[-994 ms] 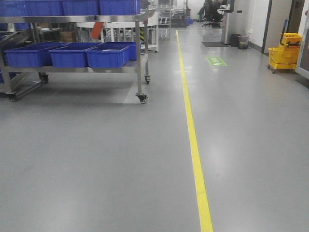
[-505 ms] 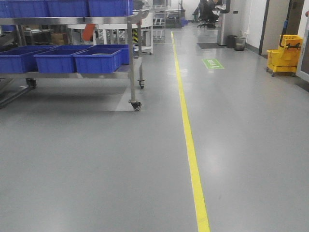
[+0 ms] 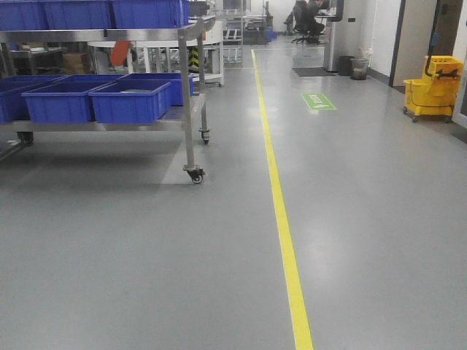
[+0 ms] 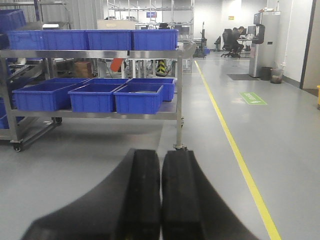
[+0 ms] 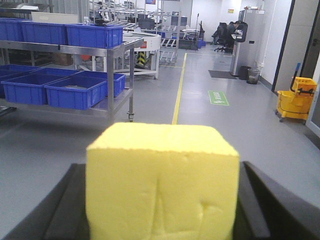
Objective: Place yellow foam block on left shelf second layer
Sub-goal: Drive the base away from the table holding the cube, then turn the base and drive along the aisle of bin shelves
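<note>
The yellow foam block (image 5: 162,182) fills the bottom of the right wrist view, held between my right gripper's black fingers (image 5: 257,205); the gripper (image 5: 162,200) is shut on it. My left gripper (image 4: 161,195) is shut and empty, its two black fingers pressed together at the bottom of the left wrist view. The steel shelf cart (image 3: 186,95) stands ahead to the left, several metres off. It also shows in the left wrist view (image 4: 179,85) and the right wrist view (image 5: 111,75). Neither gripper shows in the front view.
Blue bins (image 3: 131,100) sit on the cart's lower layer and more blue bins (image 3: 146,11) on its top layer. A yellow floor line (image 3: 281,211) runs forward. A yellow mop bucket (image 3: 432,87) stands at the right wall. More racks and a seated person are far behind.
The view has shifted: the shelf cart has slid left and closer in the front view, and the yellow line now sits further left. The base is moving forward.
</note>
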You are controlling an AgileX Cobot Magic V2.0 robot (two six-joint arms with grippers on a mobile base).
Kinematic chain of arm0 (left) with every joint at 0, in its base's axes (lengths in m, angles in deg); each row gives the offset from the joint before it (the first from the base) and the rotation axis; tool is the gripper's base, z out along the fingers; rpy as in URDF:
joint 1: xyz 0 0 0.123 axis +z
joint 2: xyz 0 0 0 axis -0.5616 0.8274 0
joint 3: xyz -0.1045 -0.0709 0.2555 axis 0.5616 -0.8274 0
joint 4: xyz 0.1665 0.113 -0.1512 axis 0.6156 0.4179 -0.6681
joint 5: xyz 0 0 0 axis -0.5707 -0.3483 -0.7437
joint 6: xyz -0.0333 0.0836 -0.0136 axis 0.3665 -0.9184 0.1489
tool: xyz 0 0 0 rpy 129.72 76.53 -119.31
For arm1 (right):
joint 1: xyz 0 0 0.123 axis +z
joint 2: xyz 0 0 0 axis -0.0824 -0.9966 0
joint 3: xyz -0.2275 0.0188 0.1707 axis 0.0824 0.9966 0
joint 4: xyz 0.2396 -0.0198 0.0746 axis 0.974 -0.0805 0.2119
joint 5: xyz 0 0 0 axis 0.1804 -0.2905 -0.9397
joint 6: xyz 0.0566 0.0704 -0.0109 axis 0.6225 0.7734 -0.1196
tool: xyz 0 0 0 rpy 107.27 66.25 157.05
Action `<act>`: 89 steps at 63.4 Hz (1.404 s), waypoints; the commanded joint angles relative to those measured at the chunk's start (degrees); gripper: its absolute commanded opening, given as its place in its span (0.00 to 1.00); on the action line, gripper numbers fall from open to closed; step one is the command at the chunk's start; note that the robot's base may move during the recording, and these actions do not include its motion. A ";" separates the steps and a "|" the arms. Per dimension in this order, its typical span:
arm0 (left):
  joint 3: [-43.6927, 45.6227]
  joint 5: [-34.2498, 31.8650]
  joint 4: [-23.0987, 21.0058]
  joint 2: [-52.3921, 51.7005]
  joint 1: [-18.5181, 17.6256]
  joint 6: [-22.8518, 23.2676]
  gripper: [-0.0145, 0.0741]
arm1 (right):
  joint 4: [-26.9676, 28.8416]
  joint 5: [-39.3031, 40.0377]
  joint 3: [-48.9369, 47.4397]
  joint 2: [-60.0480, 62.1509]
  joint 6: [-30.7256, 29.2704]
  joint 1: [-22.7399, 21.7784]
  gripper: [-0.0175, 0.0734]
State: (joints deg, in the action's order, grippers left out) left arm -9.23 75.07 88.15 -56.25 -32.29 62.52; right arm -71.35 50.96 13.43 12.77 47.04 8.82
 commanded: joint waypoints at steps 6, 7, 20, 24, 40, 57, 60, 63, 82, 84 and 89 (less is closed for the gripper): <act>-1.63 -4.70 -0.32 -1.21 0.07 0.19 0.30 | 0.06 4.99 -1.64 -0.40 -0.52 -0.37 0.77; -1.63 -4.70 -0.32 -1.21 0.07 0.19 0.30 | 0.06 4.99 -1.64 -0.40 -0.52 -0.37 0.77; -1.63 -4.70 -0.32 -1.21 0.07 0.19 0.30 | 0.06 4.99 -1.64 -0.40 -0.52 -0.37 0.77; -1.63 -4.70 -0.32 -1.21 0.07 0.19 0.30 | 0.06 4.99 -1.64 -0.40 -0.52 -0.37 0.77; -1.63 -4.70 -0.32 -1.21 0.07 0.19 0.30 | 0.06 4.99 -1.64 -0.40 -0.52 -0.37 0.77; -1.63 -4.70 -0.32 -1.21 0.07 0.19 0.30 | 0.06 4.99 -1.64 -0.40 -0.52 -0.37 0.77; -1.63 -4.70 -0.32 -1.10 0.07 0.19 0.30 | 0.06 4.99 -1.64 -0.40 -0.52 -0.37 0.77; -1.63 -4.70 -0.32 -1.10 0.07 0.19 0.30 | 0.06 4.99 -1.64 -0.40 -0.52 -0.37 0.77; -1.63 -4.70 -0.32 -1.10 0.07 0.19 0.30 | 0.06 4.99 -1.64 -0.40 -0.52 -0.37 0.77; -1.63 -4.70 -0.32 -1.10 0.07 0.19 0.30 | 0.06 4.99 -1.64 -0.40 -0.52 -0.37 0.77; -1.63 -4.70 -0.32 -1.10 0.07 0.19 0.30 | 0.06 4.99 -1.64 -0.40 -0.52 -0.37 0.77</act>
State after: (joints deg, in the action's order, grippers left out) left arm -9.23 75.07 88.15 -56.25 -32.29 62.52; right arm -71.35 50.96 13.43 12.77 47.04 8.82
